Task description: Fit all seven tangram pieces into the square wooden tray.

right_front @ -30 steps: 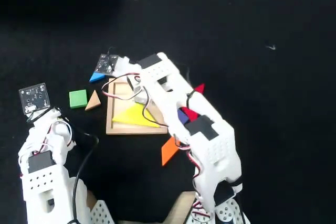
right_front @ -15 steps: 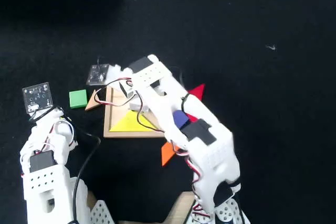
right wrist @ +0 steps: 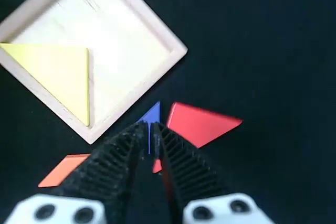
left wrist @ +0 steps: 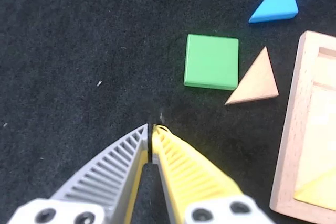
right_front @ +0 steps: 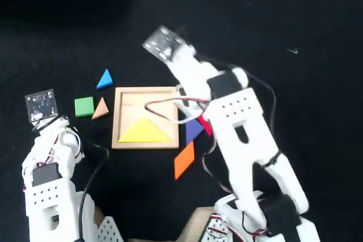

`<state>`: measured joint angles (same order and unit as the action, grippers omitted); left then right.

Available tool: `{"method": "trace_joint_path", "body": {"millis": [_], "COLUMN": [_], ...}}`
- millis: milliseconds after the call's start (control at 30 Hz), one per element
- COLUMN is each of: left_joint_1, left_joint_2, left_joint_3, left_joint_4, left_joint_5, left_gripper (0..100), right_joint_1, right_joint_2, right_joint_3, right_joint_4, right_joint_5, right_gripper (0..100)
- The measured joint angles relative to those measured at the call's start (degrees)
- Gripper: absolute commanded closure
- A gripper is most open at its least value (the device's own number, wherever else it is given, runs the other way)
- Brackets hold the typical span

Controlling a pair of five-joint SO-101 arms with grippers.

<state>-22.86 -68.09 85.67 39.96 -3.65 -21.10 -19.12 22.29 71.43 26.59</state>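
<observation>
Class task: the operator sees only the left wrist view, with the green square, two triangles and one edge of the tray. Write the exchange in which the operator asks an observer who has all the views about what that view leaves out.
Operator: How many pieces are in the tray?
Observer: One. The yellow triangle is the single piece lying in the tray.
Operator: Where are the pieces I cannot see?
Observer: The orange parallelogram, the dark blue piece and the red piece lie outside the tray, off the side away from the green square.
</observation>
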Motion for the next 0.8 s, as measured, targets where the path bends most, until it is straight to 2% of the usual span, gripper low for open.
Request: {"method": "trace_joint_path", "body": {"millis": [133,300,400,500,600,800], "left_joint_1": [0.0,0.0,0.0,0.0,0.0,0.0], "left_joint_2": [0.0,0.0,0.0,0.0,0.0,0.0], "left_joint_3": [0.0,0.0,0.0,0.0,0.0,0.0], "left_joint_4": [0.0,0.0,0.0,0.0,0.0,0.0], "left_joint_5": [0.0,0.0,0.0,0.0,0.0,0.0], "left_gripper": [97,97,97,97,97,97], "right_joint_1": [4.66,7.21,7.21,5.8,3.96,3.78], "right_joint_2": [-0.35,4.04,6.95,9.58,12.13,18.37], "right_joint_3": [5.98,5.98,6.07,6.07,6.07,5.89], "right_joint_4": [-4.48,-10.02,-10.11,-10.02,-10.2,-13.45], "right_joint_5": [-12.57,-32.79,-41.05,-45.54,-46.86,-47.03], "right_gripper": [94.8,72.7,68.8,73.4,78.1,77.4]}}
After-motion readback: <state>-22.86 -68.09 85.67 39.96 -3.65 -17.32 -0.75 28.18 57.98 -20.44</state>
